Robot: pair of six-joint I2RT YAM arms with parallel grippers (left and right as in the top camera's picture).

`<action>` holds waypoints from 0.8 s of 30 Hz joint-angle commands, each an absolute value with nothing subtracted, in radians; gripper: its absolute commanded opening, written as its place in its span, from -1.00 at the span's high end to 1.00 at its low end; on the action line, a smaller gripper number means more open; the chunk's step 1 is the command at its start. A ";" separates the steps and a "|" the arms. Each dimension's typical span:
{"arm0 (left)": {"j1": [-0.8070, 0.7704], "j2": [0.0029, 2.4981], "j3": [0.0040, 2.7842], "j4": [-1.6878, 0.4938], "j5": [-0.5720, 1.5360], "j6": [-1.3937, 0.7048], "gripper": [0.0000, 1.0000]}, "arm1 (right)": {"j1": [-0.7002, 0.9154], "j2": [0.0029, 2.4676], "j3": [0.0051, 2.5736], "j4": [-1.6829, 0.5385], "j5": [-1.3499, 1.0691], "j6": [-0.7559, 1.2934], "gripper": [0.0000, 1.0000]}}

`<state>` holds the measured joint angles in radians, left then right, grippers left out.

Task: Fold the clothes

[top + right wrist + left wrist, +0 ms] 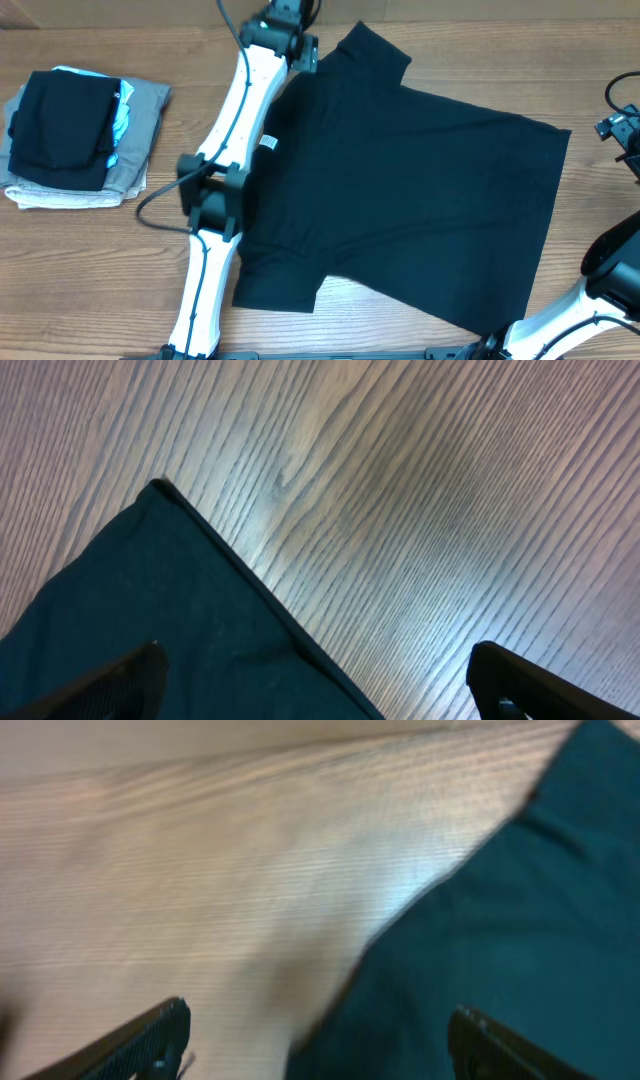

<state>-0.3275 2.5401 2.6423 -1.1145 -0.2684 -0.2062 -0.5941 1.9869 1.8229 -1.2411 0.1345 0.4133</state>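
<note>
A black T-shirt [400, 190] lies spread flat on the wooden table, its collar toward the left and its hem toward the right. My left gripper [290, 25] is at the shirt's far left sleeve, near the table's back edge. In the left wrist view its jaws [318, 1040] are open over the shirt's edge [520, 950], holding nothing. My right gripper [625, 125] is at the right edge, beside the shirt's far right corner. In the right wrist view its jaws [315, 680] are open above that corner [160, 620], empty.
A stack of folded clothes [80, 135] sits at the far left, a black piece on top of grey and light blue ones. Bare wooden table [90, 270] shows in front of the stack and along the front edge.
</note>
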 commanded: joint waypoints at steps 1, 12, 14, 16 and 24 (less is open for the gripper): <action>-0.333 2.332 2.688 -1.221 -0.286 -0.290 -0.70 | -0.597 1.975 1.845 -1.236 0.134 0.411 -1.00; -0.333 2.142 2.688 -1.627 -0.138 -0.292 -0.49 | -0.597 1.975 1.845 -1.236 0.133 0.411 -1.00; -0.332 2.155 2.677 -1.690 -0.145 -0.292 -0.04 | -0.597 1.975 1.845 -1.236 0.133 0.411 -1.00; -0.332 2.166 2.640 -1.688 -0.134 -0.290 0.59 | -0.597 1.975 1.845 -1.236 0.133 0.411 -1.00; -0.331 2.291 2.408 -1.453 -0.131 -0.290 0.91 | -0.597 1.975 1.845 -1.236 0.133 0.411 -1.00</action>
